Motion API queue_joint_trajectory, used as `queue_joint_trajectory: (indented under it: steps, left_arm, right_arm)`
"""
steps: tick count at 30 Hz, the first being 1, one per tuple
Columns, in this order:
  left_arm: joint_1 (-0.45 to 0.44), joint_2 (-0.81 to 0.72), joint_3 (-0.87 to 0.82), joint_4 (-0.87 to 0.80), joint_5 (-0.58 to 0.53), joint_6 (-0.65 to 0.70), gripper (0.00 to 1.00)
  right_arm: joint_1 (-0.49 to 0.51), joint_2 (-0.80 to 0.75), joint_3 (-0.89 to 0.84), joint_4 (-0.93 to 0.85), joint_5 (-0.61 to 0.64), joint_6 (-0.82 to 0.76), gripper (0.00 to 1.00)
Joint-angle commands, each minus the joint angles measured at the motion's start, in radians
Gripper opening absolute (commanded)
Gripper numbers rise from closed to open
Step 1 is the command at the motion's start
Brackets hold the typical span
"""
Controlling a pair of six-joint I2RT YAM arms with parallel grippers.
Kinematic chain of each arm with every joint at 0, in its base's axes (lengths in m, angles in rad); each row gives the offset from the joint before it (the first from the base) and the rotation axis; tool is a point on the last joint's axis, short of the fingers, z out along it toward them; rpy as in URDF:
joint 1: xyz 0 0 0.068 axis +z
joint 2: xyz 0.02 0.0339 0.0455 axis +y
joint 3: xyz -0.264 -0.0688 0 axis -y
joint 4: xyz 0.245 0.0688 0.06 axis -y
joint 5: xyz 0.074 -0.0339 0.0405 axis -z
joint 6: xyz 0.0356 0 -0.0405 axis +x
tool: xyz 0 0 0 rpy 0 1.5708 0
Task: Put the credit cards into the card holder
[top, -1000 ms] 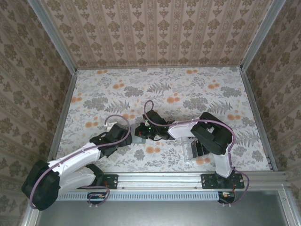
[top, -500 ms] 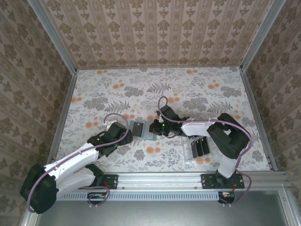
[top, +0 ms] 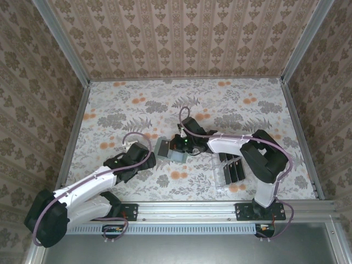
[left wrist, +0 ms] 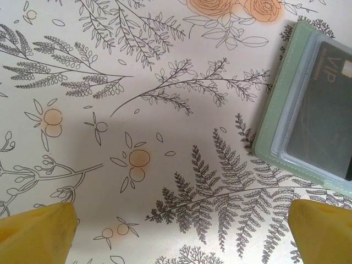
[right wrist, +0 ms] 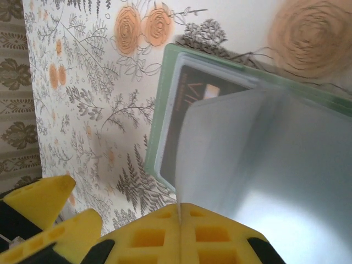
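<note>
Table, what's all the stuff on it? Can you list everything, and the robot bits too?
card holder: one, sage green, lying open mid-table between the two grippers
card in the holder: one, black, behind a clear pocket
credit cards: about three, black, standing in the rack
rack: one, clear plastic, near right of the table
table: one, white cloth with grey ferns and orange flowers
walls: beige patterned wallpaper, at the left, back and right
left gripper: one, yellow fingertips, open, just left of the holder
right gripper: one, yellow fingertips, shut on a clear inner leaf of the holder
</note>
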Motion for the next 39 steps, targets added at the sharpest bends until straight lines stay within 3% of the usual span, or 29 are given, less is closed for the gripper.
queue_joint_trajectory:
  steps: [1, 4, 15, 20, 26, 29, 39]
  left_arm:
    - [-0.008, 0.006, 0.034, 0.010, 0.007, -0.004, 1.00]
    - [-0.009, 0.006, 0.034, 0.013, 0.006, -0.005, 1.00]
    - [-0.006, 0.008, 0.031, 0.028, 0.005, 0.000, 1.00]
    - [-0.002, 0.013, 0.039, 0.036, 0.007, 0.009, 1.00]
    - [0.010, 0.042, 0.080, 0.036, 0.012, 0.041, 1.00]
    - [0.019, 0.061, 0.103, 0.041, 0.011, 0.062, 1.00]
    - [0.074, 0.159, 0.192, 0.038, 0.040, 0.141, 1.00]
  right_arm:
    - [0.026, 0.070, 0.078, -0.039, -0.030, -0.012, 0.20]
    - [0.041, 0.132, 0.137, -0.043, -0.033, -0.008, 0.32]
    - [0.055, 0.186, 0.201, -0.061, -0.034, -0.005, 0.41]
    - [0.054, 0.145, 0.227, -0.085, -0.035, -0.025, 0.44]
    - [0.033, -0.019, 0.209, -0.181, 0.009, -0.071, 0.44]
    - [0.026, -0.148, 0.171, -0.312, 0.095, -0.127, 0.44]
    - [0.002, -0.524, 0.021, -0.882, 0.601, -0.278, 0.44]
